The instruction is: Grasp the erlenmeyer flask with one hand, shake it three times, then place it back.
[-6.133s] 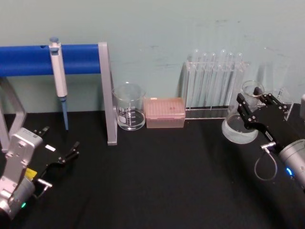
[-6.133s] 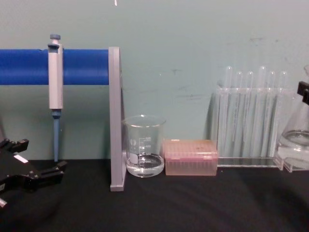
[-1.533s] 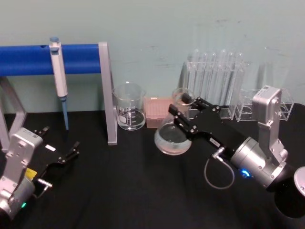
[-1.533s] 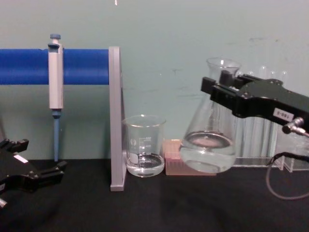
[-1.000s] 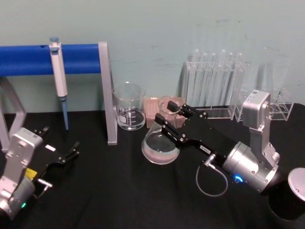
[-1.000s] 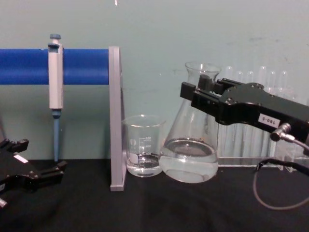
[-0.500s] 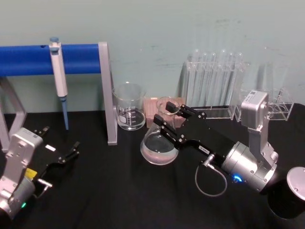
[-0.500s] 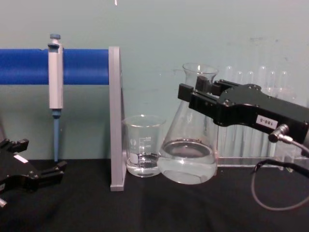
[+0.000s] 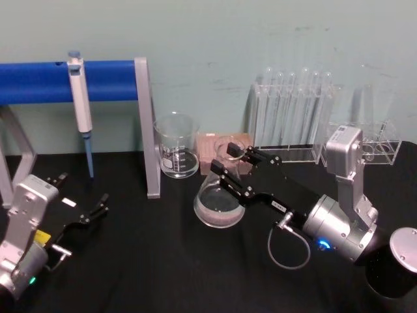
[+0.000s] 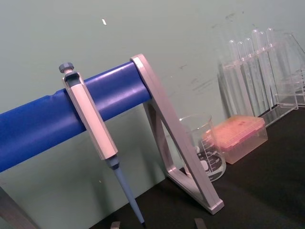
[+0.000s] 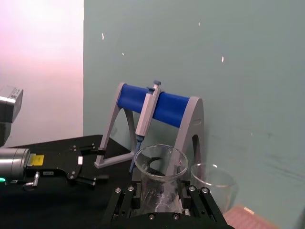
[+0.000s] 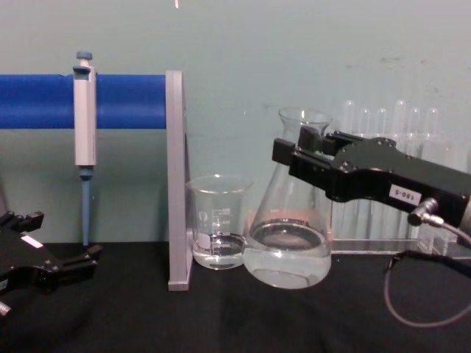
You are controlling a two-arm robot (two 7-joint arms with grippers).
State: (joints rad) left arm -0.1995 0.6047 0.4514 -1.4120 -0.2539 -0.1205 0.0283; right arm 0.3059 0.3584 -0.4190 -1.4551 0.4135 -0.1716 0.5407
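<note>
Glass flask (image 9: 220,199), head view: we've carried it from far right of the beaker (image 9: 176,149) to just right of it, the right gripper (image 9: 227,163) pinching its neck. The left gripper (image 9: 83,188) is parked well left of the beaker, fingers spread.

Chest view: the flask (image 12: 287,254) has dipped slightly and sits tilted. We judge the shake is underway.

Right wrist view: the flask (image 11: 159,174) is clamped at the neck.

I have the erlenmeyer flask (image 9: 220,203) upright in my right gripper (image 9: 227,164), whose two black fingers (image 12: 324,165) clamp its narrow neck from either side, just under the rim. The clear conical body hangs below the fingers, wide base down, with a shallow layer of clear liquid lying level inside. In the chest view the base is held in the air above the table (image 12: 221,316).
</note>
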